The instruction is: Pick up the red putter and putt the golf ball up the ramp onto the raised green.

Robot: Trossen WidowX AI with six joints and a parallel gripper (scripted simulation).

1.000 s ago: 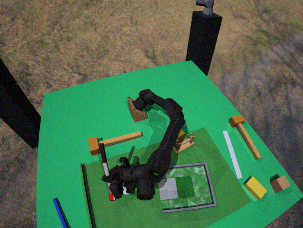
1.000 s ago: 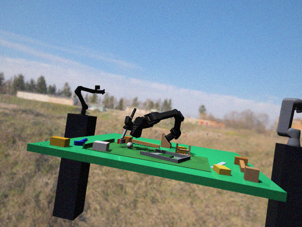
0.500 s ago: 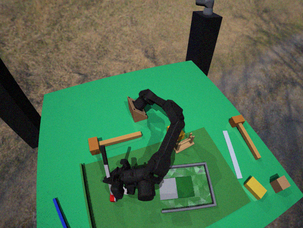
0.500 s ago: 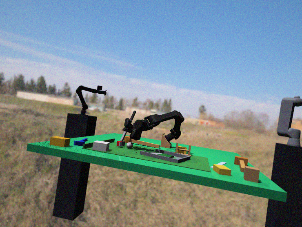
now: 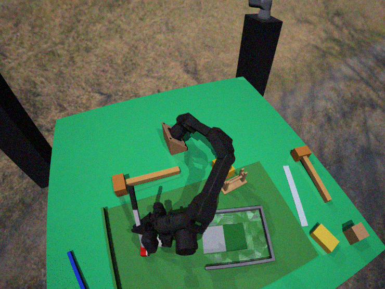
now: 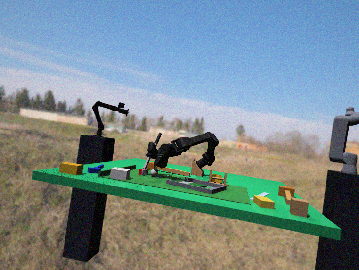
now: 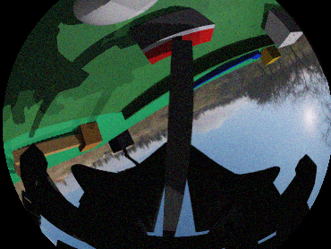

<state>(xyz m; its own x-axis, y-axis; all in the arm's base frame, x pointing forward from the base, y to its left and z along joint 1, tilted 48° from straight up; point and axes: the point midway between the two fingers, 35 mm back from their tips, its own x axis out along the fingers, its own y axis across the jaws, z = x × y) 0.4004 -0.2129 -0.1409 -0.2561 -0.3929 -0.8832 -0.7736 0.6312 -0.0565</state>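
My gripper (image 5: 145, 230) (image 6: 151, 153) (image 7: 176, 147) is shut on the shaft of the red putter (image 5: 136, 211) (image 6: 146, 163) (image 7: 179, 102). The putter stands nearly upright, leaning a little, with its red head (image 5: 143, 251) (image 6: 142, 171) (image 7: 179, 38) low over the dark green mat (image 5: 280, 201). The white golf ball (image 6: 154, 172) lies on the mat close beside the head, on the side toward the ramp. In the top view the arm hides most of the ball. The grey ramp (image 5: 213, 239) leads up to the raised green (image 5: 235, 236) inside a grey frame (image 5: 268, 231) (image 6: 200, 188).
Two wooden mallets (image 5: 149, 177) (image 5: 312, 175), a wooden wedge (image 5: 172, 141), a small wooden stand (image 5: 234, 182), a white strip (image 5: 295, 195), a yellow block (image 5: 323, 237), a brown cube (image 5: 356, 233), a blue bar (image 5: 75, 268) and a dark rail (image 5: 110, 245) lie around the mat.
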